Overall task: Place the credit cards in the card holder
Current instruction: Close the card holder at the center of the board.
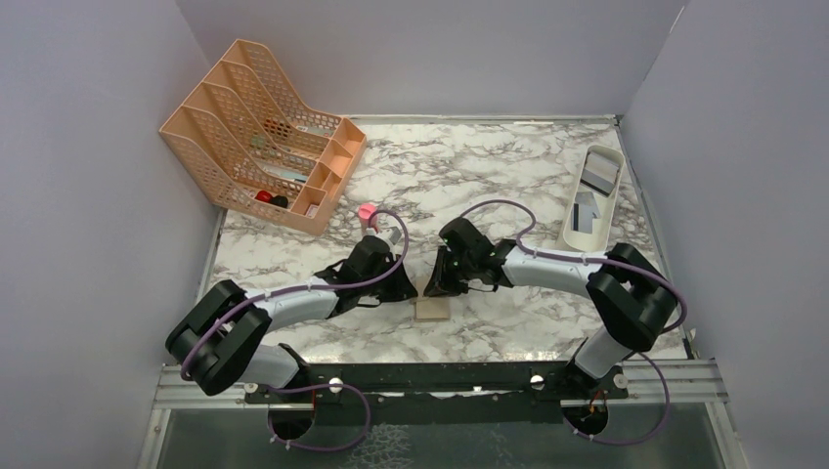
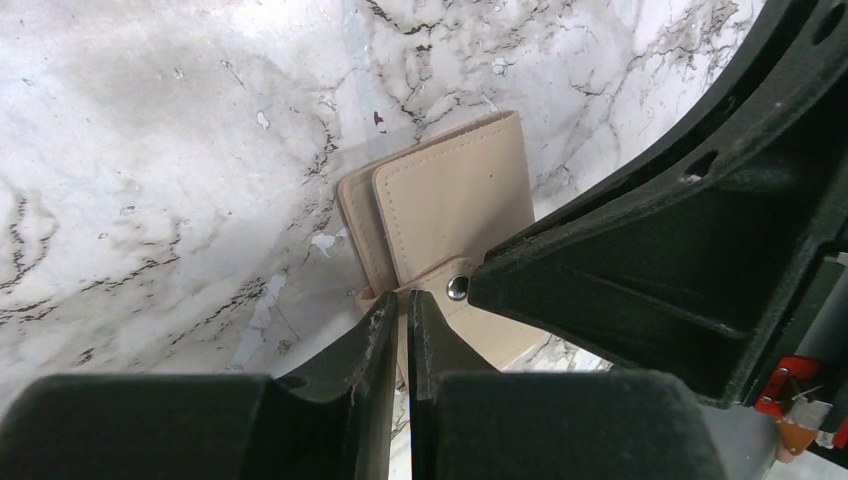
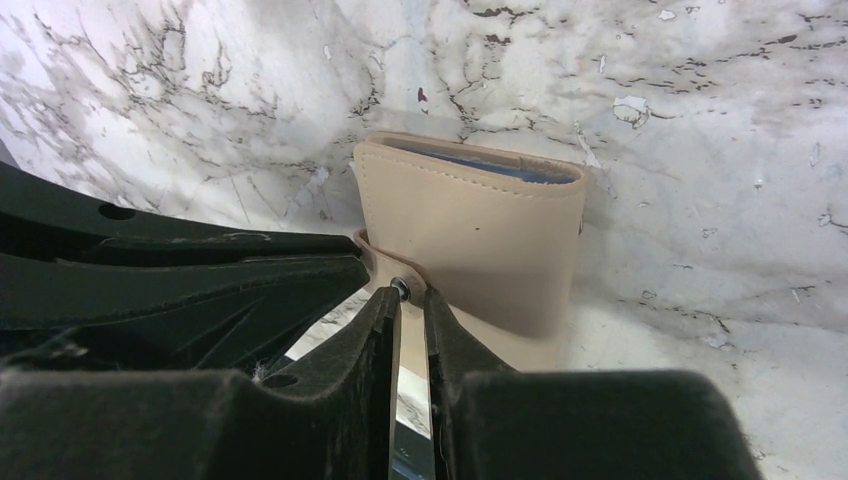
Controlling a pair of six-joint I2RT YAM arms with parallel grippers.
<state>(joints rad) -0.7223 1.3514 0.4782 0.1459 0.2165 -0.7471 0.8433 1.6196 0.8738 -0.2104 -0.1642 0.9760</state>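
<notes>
1. Overhead: on the marble table [image 1: 489, 166], the left gripper [image 1: 411, 291] and right gripper [image 1: 433, 289] meet tip to tip at the tan card holder [image 1: 432, 311], centre front. The credit cards [image 1: 585, 211] lie in a white tray [image 1: 567, 239], well apart at far right.
2. Left wrist: the left fingers [image 2: 378, 325], drawn to a thin slit, pinch the folded holder's snap tab [image 2: 458, 289] beside its metal stud.
3. Right wrist: the right fingers [image 3: 378, 320] are narrowed to a slit at the stud. Whether they grip the tab cannot be told. Blue lining shows along the holder's far edge.
</notes>
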